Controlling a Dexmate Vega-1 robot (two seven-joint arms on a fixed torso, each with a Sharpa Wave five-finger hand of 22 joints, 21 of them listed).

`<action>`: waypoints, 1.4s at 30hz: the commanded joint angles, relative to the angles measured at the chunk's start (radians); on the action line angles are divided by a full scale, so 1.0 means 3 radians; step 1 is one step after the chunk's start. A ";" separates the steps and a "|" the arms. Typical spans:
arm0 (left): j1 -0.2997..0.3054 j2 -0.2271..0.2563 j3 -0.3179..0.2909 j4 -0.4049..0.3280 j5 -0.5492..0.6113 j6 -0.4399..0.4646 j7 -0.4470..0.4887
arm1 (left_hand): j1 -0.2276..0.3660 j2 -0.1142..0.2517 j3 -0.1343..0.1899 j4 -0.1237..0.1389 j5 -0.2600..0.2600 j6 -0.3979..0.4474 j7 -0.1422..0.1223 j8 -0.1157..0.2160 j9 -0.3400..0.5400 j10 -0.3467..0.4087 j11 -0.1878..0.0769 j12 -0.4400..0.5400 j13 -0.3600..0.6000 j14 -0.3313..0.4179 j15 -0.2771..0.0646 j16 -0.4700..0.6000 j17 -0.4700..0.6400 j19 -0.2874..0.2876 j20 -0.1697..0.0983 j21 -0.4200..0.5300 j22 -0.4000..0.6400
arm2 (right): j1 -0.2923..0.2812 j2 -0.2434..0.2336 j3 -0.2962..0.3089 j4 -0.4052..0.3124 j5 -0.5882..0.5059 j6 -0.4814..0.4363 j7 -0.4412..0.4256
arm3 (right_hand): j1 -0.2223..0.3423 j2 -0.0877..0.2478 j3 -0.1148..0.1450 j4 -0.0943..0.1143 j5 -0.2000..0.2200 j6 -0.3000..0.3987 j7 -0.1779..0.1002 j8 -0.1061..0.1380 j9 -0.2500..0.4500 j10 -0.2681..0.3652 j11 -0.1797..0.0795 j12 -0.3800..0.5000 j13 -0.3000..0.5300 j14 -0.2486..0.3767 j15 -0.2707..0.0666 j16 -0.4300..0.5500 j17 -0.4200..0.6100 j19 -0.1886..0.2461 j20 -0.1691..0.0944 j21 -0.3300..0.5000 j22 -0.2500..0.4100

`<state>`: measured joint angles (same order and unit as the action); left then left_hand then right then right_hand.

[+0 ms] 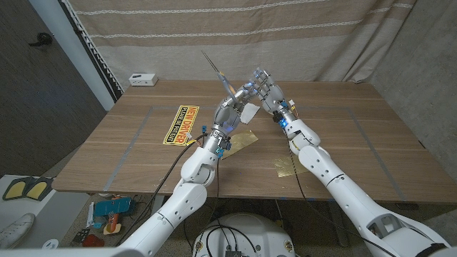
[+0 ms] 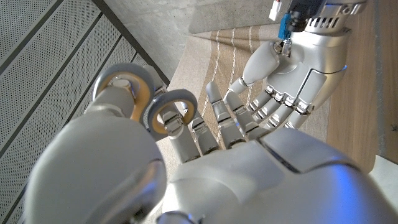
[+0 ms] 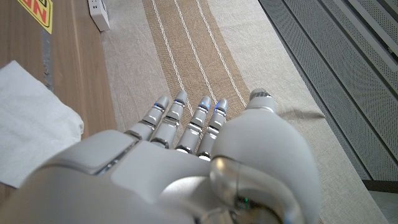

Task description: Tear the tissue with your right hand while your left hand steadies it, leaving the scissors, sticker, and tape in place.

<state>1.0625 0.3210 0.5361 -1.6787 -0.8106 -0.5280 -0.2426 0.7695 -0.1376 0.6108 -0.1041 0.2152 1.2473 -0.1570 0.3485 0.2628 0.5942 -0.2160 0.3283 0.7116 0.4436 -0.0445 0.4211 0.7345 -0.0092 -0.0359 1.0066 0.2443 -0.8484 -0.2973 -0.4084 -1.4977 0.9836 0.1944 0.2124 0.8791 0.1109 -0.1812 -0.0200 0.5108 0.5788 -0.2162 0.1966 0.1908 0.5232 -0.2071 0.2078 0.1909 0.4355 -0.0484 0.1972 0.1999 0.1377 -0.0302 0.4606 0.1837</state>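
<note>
Firstly, left hand (image 1: 230,114): raised over the middle of the wooden table (image 1: 343,143), thumb and a finger through the scissors' handle rings. The blades stick up and away from the robot in the head view. The left wrist view shows the two ringed handles (image 2: 169,112) around the hand's thumb and finger.

Right hand (image 1: 268,89): just beyond the left hand and close to it, lifted off the table. Its palm (image 2: 305,68) faces the left wrist camera with the fingers stretched out and apart, holding nothing.

Tissue (image 1: 250,113): white sheet flat on the table, well below the two hands. Neither hand touches it. A rumpled edge (image 3: 31,130) shows in the right wrist view.

Sticker (image 1: 180,125): yellow with black lettering, flat on the table to the robot's left of the hands.

Gold-coloured patches (image 1: 243,139): two, flat on the table nearer the robot.

Small white box (image 1: 143,78): far left table edge, by the striped curtain (image 1: 214,28).
</note>
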 commanded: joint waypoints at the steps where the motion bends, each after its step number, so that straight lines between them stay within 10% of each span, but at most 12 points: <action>1: 0.0034 -0.0029 -0.0013 -0.0003 0.0002 -0.0038 0.0066 | 0.0001 0.0021 0.0045 -0.0010 0.0034 0.0152 0.0000 0.0055 0.0021 0.0046 -0.0004 0.0002 0.0022 0.0041 -0.0599 0.0006 0.0017 0.0013 -0.0226 0.0032 0.0010 | -0.0003 0.0002 -0.0012 -0.0017 -0.0018 0.0004 -0.0021 | 0.0017 0.0036 0.0001 -0.0016 0.0021 0.0032 -0.0004 0.0009 -0.0003 0.0007 -0.0012 0.0029 0.0009 -0.0017 -0.0320 0.0015 0.0000 0.0005 0.0020 -0.0001 0.0005; 27: 0.0055 -0.0091 -0.0013 0.0000 0.0028 -0.0102 0.0166 | -0.0178 -0.0089 -0.0084 -0.0026 0.0218 0.0474 0.0280 0.0645 0.0367 0.0303 -0.0001 0.0094 0.0166 0.0251 -0.0602 0.0062 0.0127 0.0035 -0.0220 0.0050 0.0038 | 0.0010 -0.0008 0.0005 -0.0006 -0.0012 0.0013 0.0001 | 0.0014 0.0041 -0.0003 -0.0020 0.0023 0.0059 -0.0009 0.0015 -0.0003 0.0013 -0.0011 0.0032 0.0009 -0.0022 -0.0324 0.0016 -0.0006 0.0006 0.0022 -0.0017 0.0006; 42: 0.0111 -0.0112 -0.0009 -0.0011 0.0080 -0.0183 0.0217 | 0.0040 0.0011 -0.0440 -0.0066 0.0340 0.0192 0.0143 0.0404 -0.0045 0.0947 0.0009 0.0886 0.1065 0.0372 -0.0593 0.0739 0.1092 0.0075 -0.0195 0.0045 0.0078 | -0.0012 -0.0021 -0.0014 -0.0049 -0.0034 0.0003 -0.0026 | 0.0013 0.0045 -0.0003 -0.0022 0.0024 0.0058 -0.0012 0.0012 -0.0003 0.0016 -0.0011 0.0032 0.0009 -0.0020 -0.0320 0.0019 -0.0008 0.0010 0.0021 -0.0023 0.0006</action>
<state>1.0823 0.2928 0.5327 -1.6784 -0.7957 -0.5680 -0.1892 0.7669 -0.1360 0.5019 -0.1269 0.3055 1.3136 -0.1172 0.4694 0.2388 0.8191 -0.2143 0.5026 0.9300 0.5435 -0.0518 0.6027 0.9966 0.0054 -0.0324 1.0174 0.2628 -0.8459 -0.2995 -0.4084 -1.5009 0.9801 0.1967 0.2127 0.8845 0.1162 -0.1818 -0.0205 0.5108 0.5877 -0.2181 0.1966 0.1909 0.5232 -0.2072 0.2078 0.1910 0.4319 -0.0448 0.1972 0.1953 0.1377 -0.0303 0.4547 0.1837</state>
